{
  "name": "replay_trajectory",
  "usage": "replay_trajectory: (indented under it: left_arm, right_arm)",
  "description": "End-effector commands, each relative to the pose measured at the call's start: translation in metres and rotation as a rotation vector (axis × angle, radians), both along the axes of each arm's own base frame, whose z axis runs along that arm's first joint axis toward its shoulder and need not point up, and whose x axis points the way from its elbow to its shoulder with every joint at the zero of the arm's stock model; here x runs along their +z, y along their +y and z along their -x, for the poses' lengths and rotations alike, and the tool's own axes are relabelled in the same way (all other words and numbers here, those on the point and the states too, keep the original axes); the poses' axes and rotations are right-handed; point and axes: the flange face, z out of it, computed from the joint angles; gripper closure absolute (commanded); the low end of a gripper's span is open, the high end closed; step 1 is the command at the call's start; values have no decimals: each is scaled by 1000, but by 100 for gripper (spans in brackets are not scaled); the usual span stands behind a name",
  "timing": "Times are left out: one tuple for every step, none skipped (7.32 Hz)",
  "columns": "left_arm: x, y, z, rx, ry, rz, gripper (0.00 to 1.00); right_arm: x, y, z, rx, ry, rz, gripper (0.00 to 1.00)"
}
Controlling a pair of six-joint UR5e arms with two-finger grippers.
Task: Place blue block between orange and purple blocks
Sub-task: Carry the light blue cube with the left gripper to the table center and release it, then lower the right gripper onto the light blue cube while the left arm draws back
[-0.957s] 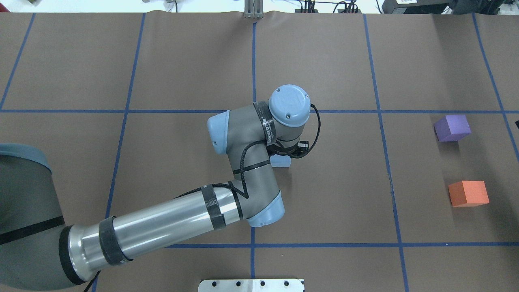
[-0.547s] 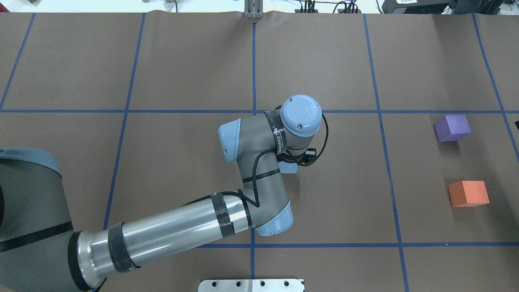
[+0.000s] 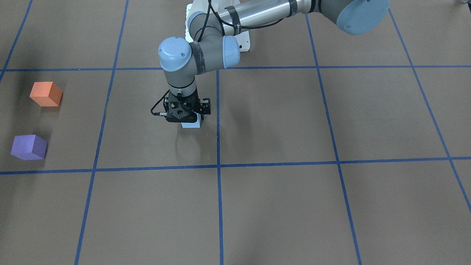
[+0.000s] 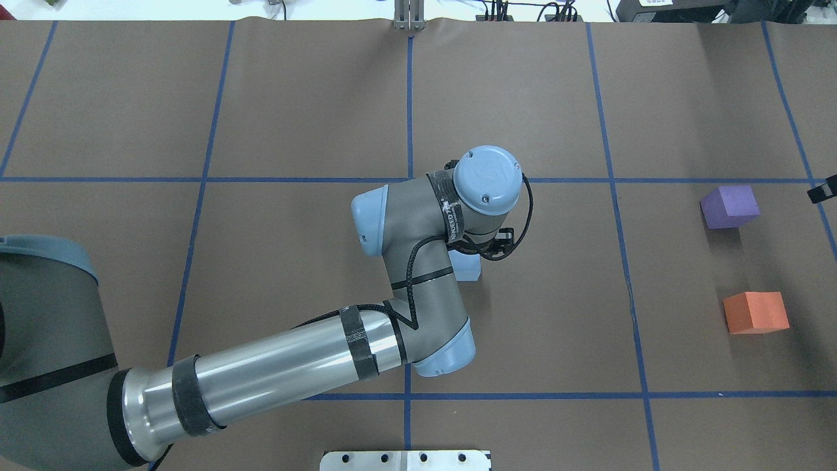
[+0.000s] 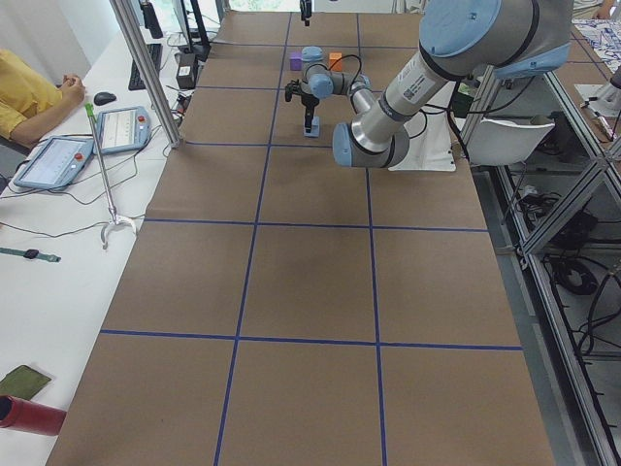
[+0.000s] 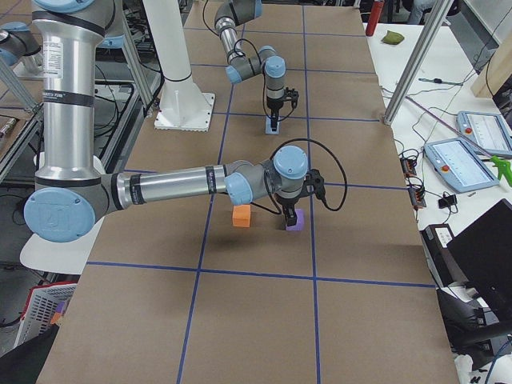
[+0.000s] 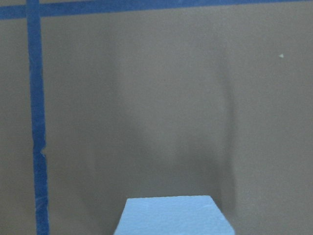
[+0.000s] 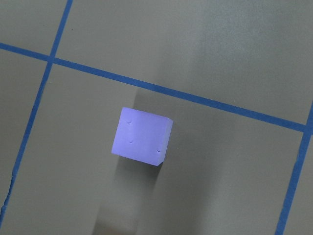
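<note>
My left gripper (image 3: 188, 117) is open around the pale blue block (image 3: 191, 124), which rests on the table near the middle; the block also shows in the overhead view (image 4: 466, 267) and at the bottom of the left wrist view (image 7: 173, 216). The purple block (image 4: 729, 206) and the orange block (image 4: 755, 312) sit apart at the far right, with a gap between them. My right gripper (image 6: 293, 214) hovers over the purple block (image 8: 142, 135); only a sliver of it shows at the overhead view's right edge (image 4: 822, 191), and I cannot tell if it is open.
Brown table cover with a blue tape grid (image 4: 409, 180). A white mounting plate (image 4: 405, 460) lies at the near edge. In the exterior left view, operators' tablets (image 5: 121, 126) lie on the side bench.
My left arm has let go of the blue block. A part of the right gripper has come into the overhead view's right edge.
</note>
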Motion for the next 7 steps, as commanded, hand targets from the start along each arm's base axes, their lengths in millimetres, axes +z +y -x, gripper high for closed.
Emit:
replay_trajectory:
  left_arm:
    - [-19, -8, 43, -30, 44, -14, 0]
    - [-14, -8, 75, -47, 44, -14, 0]
    - [15, -5, 110, -52, 54, -2, 0]
    - [58, -3, 165, -49, 82, 13, 0]
    - [91, 2, 225, -57, 114, 34, 0]
    - [115, 8, 263, -75, 118, 43, 0]
    - [125, 1, 283, -92, 118, 56, 0]
  right_arm:
    - [-58, -18, 65, 10, -39, 69, 0]
    - [-91, -23, 104, 33, -56, 129, 0]
    - [-130, -27, 157, 66, -58, 170, 0]
    - [-162, -15, 215, 100, -39, 183, 0]
    - [-192, -2, 264, 148, -30, 204, 0]
    - [-222, 16, 313, 191, -39, 226, 0]
    - [-246, 38, 357, 213, -42, 220, 0]
